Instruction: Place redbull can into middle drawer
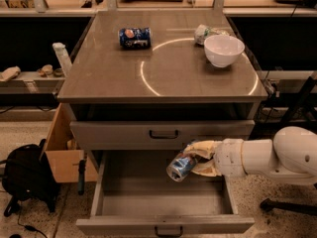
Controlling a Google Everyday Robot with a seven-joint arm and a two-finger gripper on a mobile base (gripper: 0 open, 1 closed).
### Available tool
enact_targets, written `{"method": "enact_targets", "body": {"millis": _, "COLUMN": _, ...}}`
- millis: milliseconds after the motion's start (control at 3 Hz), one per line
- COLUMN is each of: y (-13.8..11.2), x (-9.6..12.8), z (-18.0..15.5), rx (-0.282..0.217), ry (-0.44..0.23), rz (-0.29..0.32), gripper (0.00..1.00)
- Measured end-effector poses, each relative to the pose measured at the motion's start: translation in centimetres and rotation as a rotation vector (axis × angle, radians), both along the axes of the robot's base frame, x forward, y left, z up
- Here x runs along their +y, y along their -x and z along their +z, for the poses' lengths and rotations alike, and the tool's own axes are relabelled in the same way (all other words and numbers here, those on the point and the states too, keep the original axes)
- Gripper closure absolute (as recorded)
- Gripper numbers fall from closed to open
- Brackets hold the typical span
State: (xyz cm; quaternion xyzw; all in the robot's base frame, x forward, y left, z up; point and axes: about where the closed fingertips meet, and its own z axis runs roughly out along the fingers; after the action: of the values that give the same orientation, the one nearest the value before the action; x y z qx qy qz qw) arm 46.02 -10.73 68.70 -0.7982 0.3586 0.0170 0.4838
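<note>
My gripper [194, 158] pinched the can [179, 167] and held it tilted, top end down, over the open drawer [148, 195]. A blue can [134, 37] and a bowl [224, 49] sat on the surface [173, 73] above.

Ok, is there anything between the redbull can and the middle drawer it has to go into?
Nothing visible stands in the way. The pincer holds the redbull can tilted over the open middle drawer, and no other object shows in the part of the tray beneath it.
</note>
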Motion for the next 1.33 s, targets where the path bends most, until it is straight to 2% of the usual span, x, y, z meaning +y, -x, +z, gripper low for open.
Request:
{"method": "enact_targets", "body": {"millis": 333, "y": 0.1, "x": 0.3, "z": 0.2, "rx": -0.012, "ry": -0.004, "rz": 0.005, "gripper": 1.00}}
{"method": "enact_targets", "body": {"millis": 667, "y": 0.6, "x": 0.1, "z": -3.0, "rx": -0.010, "ry": -0.024, "rz": -0.008, "gripper": 1.00}}
{"method": "enact_targets", "body": {"millis": 1333, "y": 1.1, "x": -0.5, "z": -13.6, "rx": 0.049, "ry": -0.059, "rz": -0.065, "gripper": 1.00}}
